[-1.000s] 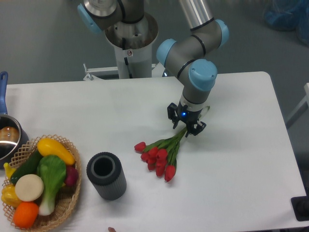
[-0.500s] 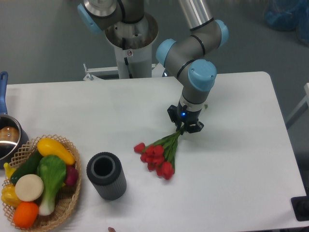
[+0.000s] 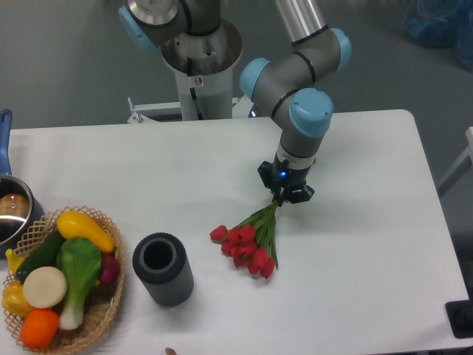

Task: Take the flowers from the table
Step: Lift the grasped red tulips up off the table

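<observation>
Right of frame centre, the claw is clamped on the stem ends of the flowers, red buds trailing lower-left over the white tabletop; no readable writing.

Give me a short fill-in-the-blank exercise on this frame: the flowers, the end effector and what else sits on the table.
1. The end effector is shut on the flowers' ____ end, not the buds.
2. The flower buds are ____ in colour.
3. The dark cylinder stands between the flowers and the wicker ____ of toy vegetables.
4. The white table also holds a pot with a ____ handle at its left edge.

Missing words: stem; red; basket; blue
</observation>
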